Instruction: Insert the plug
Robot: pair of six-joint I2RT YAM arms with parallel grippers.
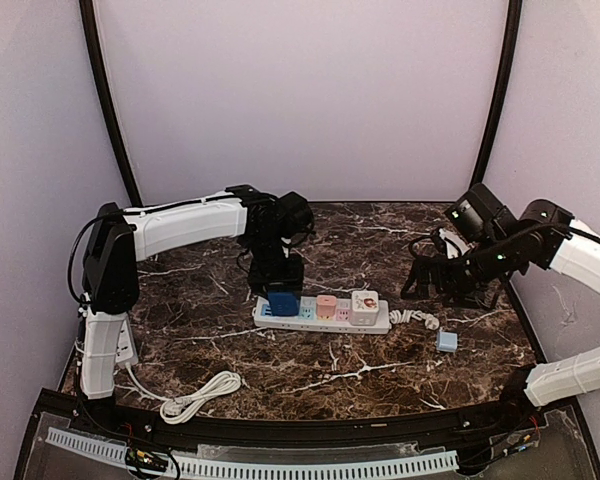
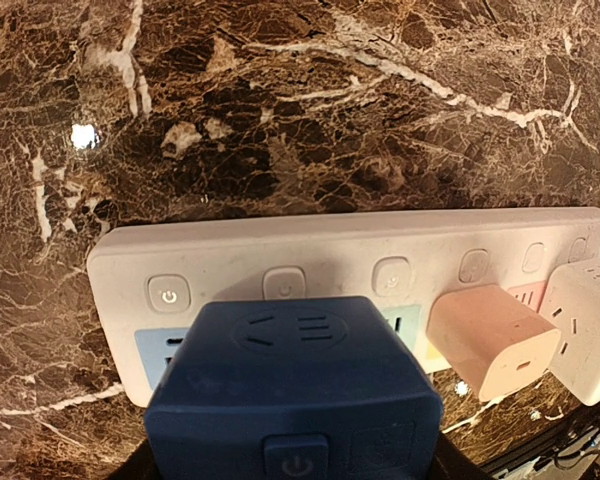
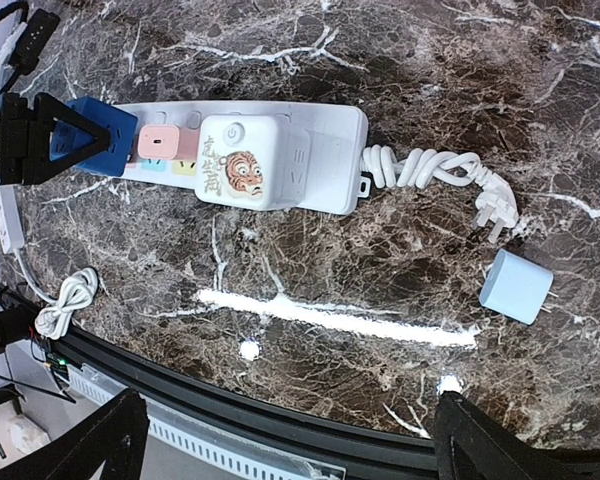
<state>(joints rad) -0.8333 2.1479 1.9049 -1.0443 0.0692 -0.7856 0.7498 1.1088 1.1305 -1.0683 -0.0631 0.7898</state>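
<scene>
A dark blue cube plug (image 1: pixel 283 302) sits over the left end of the white power strip (image 1: pixel 310 323), with my left gripper (image 1: pixel 279 283) shut on it from above. In the left wrist view the blue plug (image 2: pixel 295 385) covers a socket just below the strip's (image 2: pixel 330 240) row of switch buttons. I cannot tell how deep it is seated. My right gripper (image 1: pixel 446 281) hangs open over the table's right side, nothing between its fingers (image 3: pixel 485 445). It points at bare marble in front of the strip (image 3: pixel 330 125).
A pink plug (image 1: pixel 326 306) and a white cube adapter (image 1: pixel 364 304) with a tiger picture sit in the strip. The strip's bundled cord (image 1: pixel 416 318) and a light blue charger (image 1: pixel 447 341) lie to its right. A coiled white cable (image 1: pixel 195 395) lies front left.
</scene>
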